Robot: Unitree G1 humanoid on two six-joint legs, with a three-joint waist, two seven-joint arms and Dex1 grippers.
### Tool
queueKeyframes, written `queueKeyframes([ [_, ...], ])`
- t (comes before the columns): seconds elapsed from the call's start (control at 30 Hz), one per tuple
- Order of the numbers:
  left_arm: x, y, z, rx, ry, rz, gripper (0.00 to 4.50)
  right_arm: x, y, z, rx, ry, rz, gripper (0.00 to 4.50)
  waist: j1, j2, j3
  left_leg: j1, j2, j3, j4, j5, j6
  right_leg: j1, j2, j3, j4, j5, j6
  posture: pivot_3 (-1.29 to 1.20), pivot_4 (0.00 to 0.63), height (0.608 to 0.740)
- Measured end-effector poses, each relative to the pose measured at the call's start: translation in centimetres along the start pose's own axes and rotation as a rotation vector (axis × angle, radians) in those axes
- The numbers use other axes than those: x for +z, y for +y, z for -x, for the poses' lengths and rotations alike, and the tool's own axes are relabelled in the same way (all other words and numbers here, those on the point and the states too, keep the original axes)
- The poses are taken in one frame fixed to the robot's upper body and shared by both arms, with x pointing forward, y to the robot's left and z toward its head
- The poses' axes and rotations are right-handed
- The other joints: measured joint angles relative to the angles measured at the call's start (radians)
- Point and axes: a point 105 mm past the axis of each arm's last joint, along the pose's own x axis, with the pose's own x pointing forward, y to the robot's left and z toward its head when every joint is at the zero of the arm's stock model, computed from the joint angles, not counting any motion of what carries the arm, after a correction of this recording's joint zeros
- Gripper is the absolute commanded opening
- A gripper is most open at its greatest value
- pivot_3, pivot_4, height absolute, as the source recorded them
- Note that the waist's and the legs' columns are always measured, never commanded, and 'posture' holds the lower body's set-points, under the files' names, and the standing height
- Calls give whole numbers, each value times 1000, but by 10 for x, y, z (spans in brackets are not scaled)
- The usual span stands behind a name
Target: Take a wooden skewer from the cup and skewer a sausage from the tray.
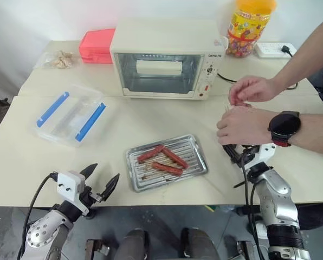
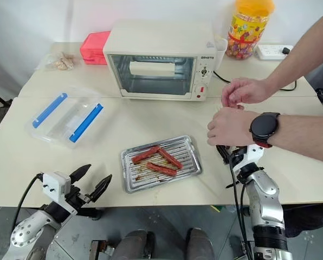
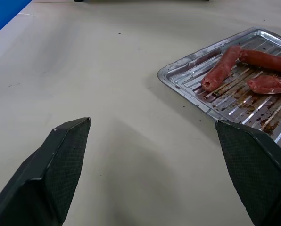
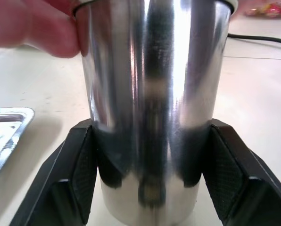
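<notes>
The steel cup [image 4: 150, 70] stands on the table at the right, and my right gripper [image 4: 150, 127] is shut on its lower sides, one finger pressed to each side. From the head views a person's hand [image 1: 243, 124] covers the cup from above, and the other hand [image 1: 253, 89] hovers just behind it; thin wooden skewers [image 1: 228, 108] poke out between them. Three sausages [image 1: 164, 158] lie in the ribbed silver tray [image 1: 196, 140] at the table's front centre. My left gripper [image 1: 104, 172] is open and holds nothing, at the front edge left of the tray.
A toaster oven [image 1: 164, 59] stands at the back centre. A clear plastic box with blue clips [image 1: 69, 115] lies to the left, a red box [image 1: 96, 46] behind it. An orange-lidded jar [image 1: 249, 27] and a power strip [image 1: 272, 50] sit at the back right.
</notes>
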Motion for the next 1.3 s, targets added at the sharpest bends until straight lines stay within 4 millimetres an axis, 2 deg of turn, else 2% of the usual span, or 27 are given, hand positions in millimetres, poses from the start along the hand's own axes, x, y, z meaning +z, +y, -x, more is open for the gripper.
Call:
queueKeyframes([
  [0.4,6,0,-5,-31,-16,-18,4500,9,-32,26,-161,-42,60,2679,-1,0,0,0,0,1,0,0,0,0,0,0,0,0,0,0,150,740],
  [0.57,4,-1,-8,-44,-8,-9,4500,5,-51,34,-220,-30,103,2679,-1,0,0,1,0,1,0,0,0,0,0,0,0,0,0,0,150,740],
  [0.7,3,-2,-10,-53,-4,-3,4500,3,-69,35,-278,-20,122,2679,-1,0,0,1,0,1,0,0,0,0,0,0,0,0,0,0,150,740],
  [0.97,1,-2,-12,-52,10,9,4500,4,-93,30,-364,-32,169,2679,-3,0,0,1,0,2,0,0,0,0,0,-1,1,0,0,0,150,740],
  [1.3,0,-1,-11,-39,12,12,4500,3,-113,30,-443,-20,186,2679,-2,0,0,1,0,2,1,0,0,1,0,-1,0,0,0,0,150,740],
])
